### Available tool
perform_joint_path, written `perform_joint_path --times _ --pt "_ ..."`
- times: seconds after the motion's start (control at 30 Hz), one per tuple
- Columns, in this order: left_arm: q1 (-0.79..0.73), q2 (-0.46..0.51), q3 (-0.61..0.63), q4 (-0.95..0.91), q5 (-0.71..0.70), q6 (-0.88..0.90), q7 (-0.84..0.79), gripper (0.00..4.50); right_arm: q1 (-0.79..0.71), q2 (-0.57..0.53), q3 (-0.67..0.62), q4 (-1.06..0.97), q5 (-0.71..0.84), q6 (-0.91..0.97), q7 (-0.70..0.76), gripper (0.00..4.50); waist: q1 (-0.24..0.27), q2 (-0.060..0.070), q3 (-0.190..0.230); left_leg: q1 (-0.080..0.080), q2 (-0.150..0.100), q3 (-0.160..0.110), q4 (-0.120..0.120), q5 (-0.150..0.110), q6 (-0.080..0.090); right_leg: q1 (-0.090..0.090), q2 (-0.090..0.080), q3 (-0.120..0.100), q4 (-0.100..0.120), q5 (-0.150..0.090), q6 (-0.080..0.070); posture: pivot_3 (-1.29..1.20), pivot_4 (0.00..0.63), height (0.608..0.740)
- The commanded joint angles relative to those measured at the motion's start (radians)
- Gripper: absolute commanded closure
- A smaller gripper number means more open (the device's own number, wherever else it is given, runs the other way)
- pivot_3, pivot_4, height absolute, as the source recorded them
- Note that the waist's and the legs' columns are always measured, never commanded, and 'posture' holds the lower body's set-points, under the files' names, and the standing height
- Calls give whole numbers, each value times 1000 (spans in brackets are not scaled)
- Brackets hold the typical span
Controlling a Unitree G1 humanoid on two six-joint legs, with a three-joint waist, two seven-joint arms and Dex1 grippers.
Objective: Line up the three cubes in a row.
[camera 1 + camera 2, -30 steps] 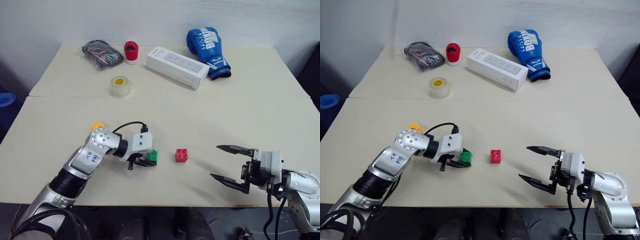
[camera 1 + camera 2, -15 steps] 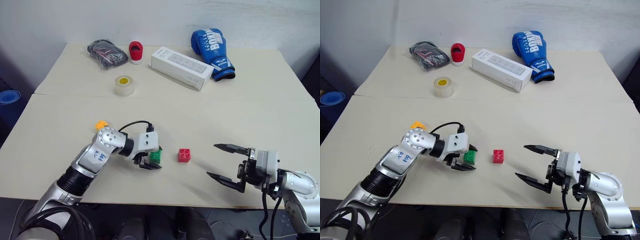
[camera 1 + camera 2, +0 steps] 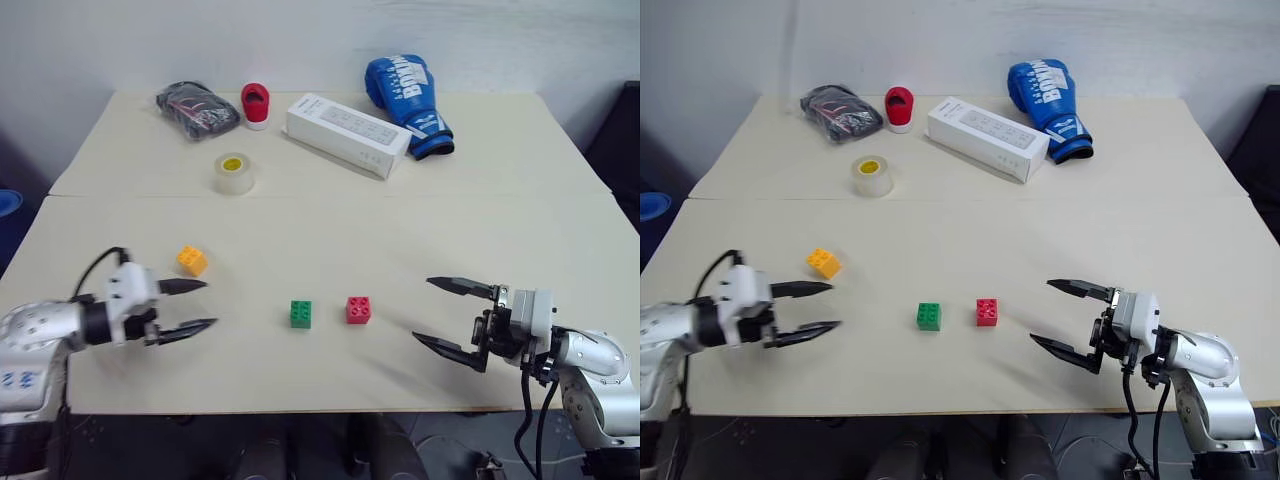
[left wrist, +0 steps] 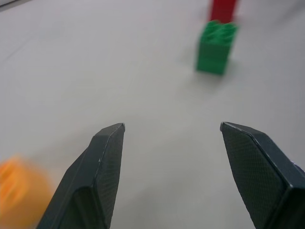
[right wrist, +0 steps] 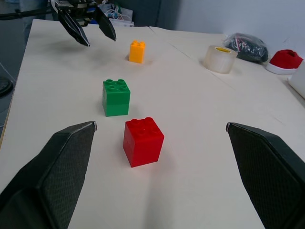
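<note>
Three studded cubes rest on the beige table (image 3: 330, 220). The green cube (image 3: 301, 313) and the red cube (image 3: 359, 309) sit side by side near the front middle, a small gap between them. The orange-yellow cube (image 3: 192, 260) lies apart, further left and a little farther back. My left gripper (image 3: 195, 305) hovers open and empty at the front left, just in front of the orange-yellow cube, pointing toward the green one (image 4: 217, 45). At the front right my right gripper (image 3: 446, 314) is wide open, empty, facing the red cube (image 5: 143, 141).
Along the back of the table lie a black pouch (image 3: 196, 108), a red-and-white cap (image 3: 256, 104), a clear tape roll (image 3: 233, 172), a long white box (image 3: 347, 133) and a blue boxing glove (image 3: 407, 89). The table's front edge runs just below both grippers.
My left gripper let go of the green cube, opened, and swung far left, away from it. The green cube stays beside the red one. The right gripper has hardly moved.
</note>
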Motion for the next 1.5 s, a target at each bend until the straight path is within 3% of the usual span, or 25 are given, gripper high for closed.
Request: perform_joint_path --times 0.03,0.07,0.17,0.27,0.43,0.67,0.97,1.07,1.33,1.4,1.5 --pt "142 -50 199 88 -42 -60 84 248 -26 28 13 -23 30 -6 3 0 1 0 0 0 0 0 0 0 0 0 0 0 0 0 0 0 150 740" --pt "176 -57 232 110 -48 -64 94 22 -32 35 17 -28 32 -5 1 0 2 -1 0 0 0 0 0 -1 0 0 0 0 0 0 0 0 150 740" --pt "222 -83 306 143 -93 -35 153 22 -36 50 34 -40 36 7 5 0 12 -1 0 -1 0 0 0 -3 1 0 0 0 -1 0 0 0 150 740" --pt "203 -119 298 99 -150 19 196 22 -59 70 45 -28 19 -5 -9 0 29 -1 0 0 -1 -1 0 -4 1 0 -2 0 -1 0 0 0 150 740" --pt "74 -161 175 7 -115 38 313 22 -44 73 45 -56 16 5 -32 0 33 -2 0 -1 -2 -1 0 -6 -2 0 -3 0 -1 0 0 0 150 740" --pt "-310 -159 -88 105 43 84 469 22 -44 100 68 -101 15 12 -81 0 29 -2 -1 -1 -1 0 0 -4 0 0 0 0 1 1 2 0 150 740" --pt "-434 -114 -230 275 96 168 411 22 -19 144 89 -147 -15 5 -168 0 -3 -2 -1 -1 1 5 0 -3 0 -1 3 -6 2 1 2 0 150 740" --pt "-433 -115 -238 275 100 162 410 622 -5 145 82 -150 -29 -9 -181 0 3 -2 -1 -1 1 5 1 -3 0 -1 2 -5 2 1 2 0 150 740" --pt "-394 -42 -213 171 56 206 335 2994 16 139 79 -158 -38 -26 -198 0 3 -2 -1 -1 1 4 1 -3 0 -1 1 -5 2 1 2 0 150 740" --pt "-409 -15 -223 138 27 195 258 2963 19 132 69 -164 -32 -21 -203 0 3 -2 -1 -1 2 4 1 -3 0 -1 2 -5 3 1 1 0 150 740" --pt "-444 38 -295 131 -8 99 5 2963 36 114 50 -167 -17 -13 -194 0 6 -2 -1 -1 1 4 2 -3 0 -1 1 -5 2 1 1 0 150 740"
